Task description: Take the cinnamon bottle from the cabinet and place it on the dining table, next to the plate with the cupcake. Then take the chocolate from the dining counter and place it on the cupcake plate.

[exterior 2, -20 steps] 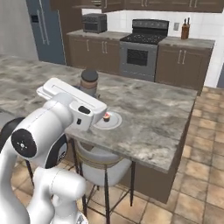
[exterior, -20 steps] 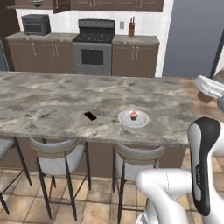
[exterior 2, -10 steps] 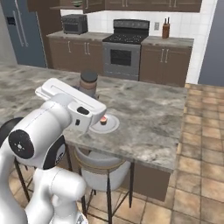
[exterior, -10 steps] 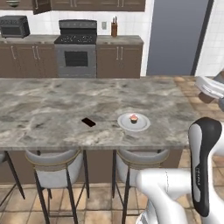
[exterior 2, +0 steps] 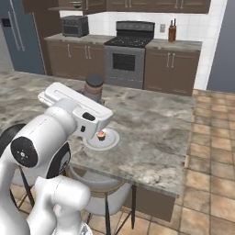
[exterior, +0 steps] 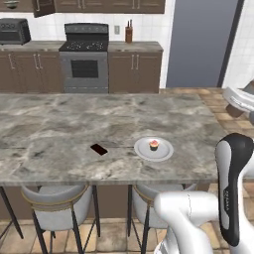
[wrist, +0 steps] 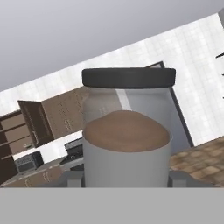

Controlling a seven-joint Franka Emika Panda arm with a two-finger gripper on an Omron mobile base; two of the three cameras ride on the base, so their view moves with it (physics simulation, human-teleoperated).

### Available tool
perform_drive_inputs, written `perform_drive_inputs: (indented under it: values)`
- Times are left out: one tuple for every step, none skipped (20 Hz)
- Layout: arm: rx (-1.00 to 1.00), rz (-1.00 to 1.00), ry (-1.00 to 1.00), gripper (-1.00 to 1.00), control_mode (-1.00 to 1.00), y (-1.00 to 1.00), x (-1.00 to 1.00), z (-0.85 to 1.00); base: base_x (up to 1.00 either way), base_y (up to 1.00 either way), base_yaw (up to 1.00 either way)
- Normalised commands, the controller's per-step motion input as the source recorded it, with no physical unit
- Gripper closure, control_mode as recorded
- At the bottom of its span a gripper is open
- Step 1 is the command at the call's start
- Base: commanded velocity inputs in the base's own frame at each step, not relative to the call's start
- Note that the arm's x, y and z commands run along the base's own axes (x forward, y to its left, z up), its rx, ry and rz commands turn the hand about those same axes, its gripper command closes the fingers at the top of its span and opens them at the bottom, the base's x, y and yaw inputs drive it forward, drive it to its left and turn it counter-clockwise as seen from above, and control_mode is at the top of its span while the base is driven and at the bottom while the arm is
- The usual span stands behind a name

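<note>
Kitchen with stove point(exterior: 84, 59) behind, big stone table point(exterior: 59, 129) in front of you. Your gripper point(wrist: 118, 181) squeezing jar point(wrist: 126, 127) of brown cinnamon, holding it up above table. Plate point(exterior: 164, 153) with cupcake point(exterior: 154, 145) sitting on table, chocolate point(exterior: 99, 149) lying near it.

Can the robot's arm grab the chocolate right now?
Probably not yet: its fingers are shut on the cinnamon bottle. The chocolate lies bare on the counter beside the cupcake plate.
</note>
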Motion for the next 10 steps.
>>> perform_drive_inputs:
  values:
    - [0.00,0.00,0.00,1.00,1.00,0.00,0.00,0.00,0.69,0.19,0.00]
    - [0.00,0.00,0.00,1.00,1.00,0.00,0.00,0.00,0.65,0.20,0.00]
    - [0.00,0.00,0.00,1.00,1.00,0.00,0.00,0.00,0.63,0.18,0.00]
    - [-0.08,0.00,0.23,1.00,-1.00,0.11,0.60,-0.41,0.00,0.00,0.00]
    - [-0.09,0.00,0.29,1.00,-1.00,0.00,0.53,-0.37,0.00,0.00,0.00]
    - [-0.16,0.22,0.39,1.00,-1.00,0.00,0.66,-0.50,0.00,0.00,0.00]
    - [-0.17,0.30,0.34,1.00,-1.00,0.00,0.66,-0.54,0.00,0.00,0.00]
    - [-0.18,0.33,0.34,1.00,-1.00,0.00,0.74,-0.67,0.00,0.00,0.00]
    - [-0.18,0.34,0.37,1.00,-1.00,0.00,0.90,-0.75,0.00,0.00,0.00]
    - [-0.19,0.32,0.40,1.00,-1.00,0.06,1.00,-0.87,0.00,0.00,0.00]
